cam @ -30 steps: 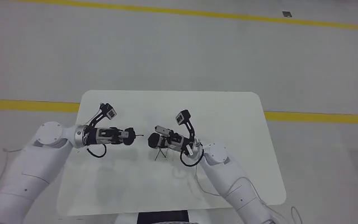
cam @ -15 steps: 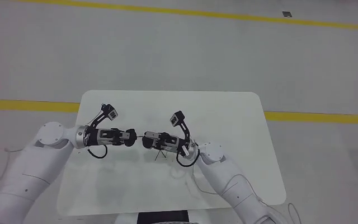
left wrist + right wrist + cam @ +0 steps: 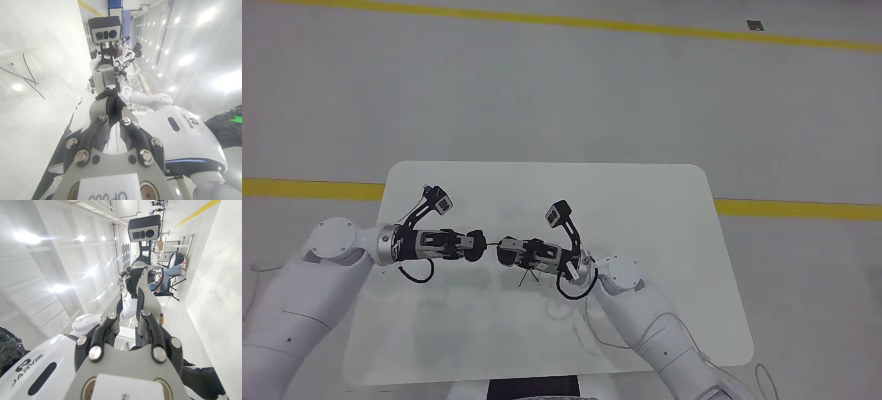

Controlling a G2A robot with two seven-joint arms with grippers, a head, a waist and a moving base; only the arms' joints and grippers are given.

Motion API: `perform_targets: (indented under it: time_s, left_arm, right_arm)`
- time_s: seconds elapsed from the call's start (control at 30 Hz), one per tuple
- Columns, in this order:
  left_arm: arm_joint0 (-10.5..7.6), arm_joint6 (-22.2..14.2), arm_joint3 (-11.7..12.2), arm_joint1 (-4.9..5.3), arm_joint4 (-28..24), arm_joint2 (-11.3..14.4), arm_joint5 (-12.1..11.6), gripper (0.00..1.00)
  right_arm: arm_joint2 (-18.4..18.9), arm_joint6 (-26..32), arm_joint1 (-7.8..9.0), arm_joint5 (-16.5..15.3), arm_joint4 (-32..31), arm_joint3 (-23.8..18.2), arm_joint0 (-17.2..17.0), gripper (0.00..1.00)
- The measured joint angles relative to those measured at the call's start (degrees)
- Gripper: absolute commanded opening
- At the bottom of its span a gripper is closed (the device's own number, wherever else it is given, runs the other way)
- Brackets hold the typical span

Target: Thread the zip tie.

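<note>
My left gripper (image 3: 478, 240) is held over the white table (image 3: 642, 200) left of centre, shut on a thin black zip tie (image 3: 489, 241) that sticks out toward the other arm. In the left wrist view the left gripper (image 3: 113, 99) pinches the zip tie (image 3: 103, 95) at its tips, and a thin tail runs back between its fingers. My right gripper (image 3: 503, 247) faces it tip to tip. The right gripper (image 3: 129, 300) is open in its own view, with the left gripper (image 3: 135, 283) just beyond its fingers. Whether the right fingers touch the tie is hidden.
Several spare black zip ties (image 3: 531, 272) lie crossed on the table under the right wrist, and the left wrist view shows these spare ties (image 3: 28, 75) too. The table's front edge lies near both elbows.
Over the last second my right gripper moved left until its tips were just short of the left gripper's. In the last half second it barely shifted. The left arm held still with the tie.
</note>
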Motion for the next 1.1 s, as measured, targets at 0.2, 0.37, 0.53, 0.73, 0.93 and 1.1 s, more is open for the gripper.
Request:
perform_targets:
  time_s: [0.2,0.37,0.53,0.73,0.93,1.1]
  left_arm:
    - [0.0,0.0,0.0,0.0,0.0,0.0,0.0,0.0]
    - [0.0,0.0,0.0,0.0,0.0,0.0,0.0,0.0]
    - [0.0,0.0,0.0,0.0,0.0,0.0,0.0,0.0]
    - [0.0,0.0,0.0,0.0,0.0,0.0,0.0,0.0]
    - [0.0,0.0,0.0,0.0,0.0,0.0,0.0,0.0]
    - [0.0,0.0,0.0,0.0,0.0,0.0,0.0,0.0]
  right_arm:
    - [0.0,-0.8,-0.34,0.0,-0.6,0.5,0.1,0.13]
    - [0.2,-0.8,-0.56,0.0,-0.6,0.6,0.0,0.12]
    - [0.5,-0.4,-0.77,0.0,-0.5,0.6,0.0,0.08]
    - [0.9,-0.1,-1.01,0.0,-0.5,0.8,0.0,0.06]
    - [1.2,0.2,-1.26,0.0,-0.6,1.0,0.0,0.07]
    - [1.5,0.3,-1.42,0.0,-0.7,1.2,0.0,0.07]
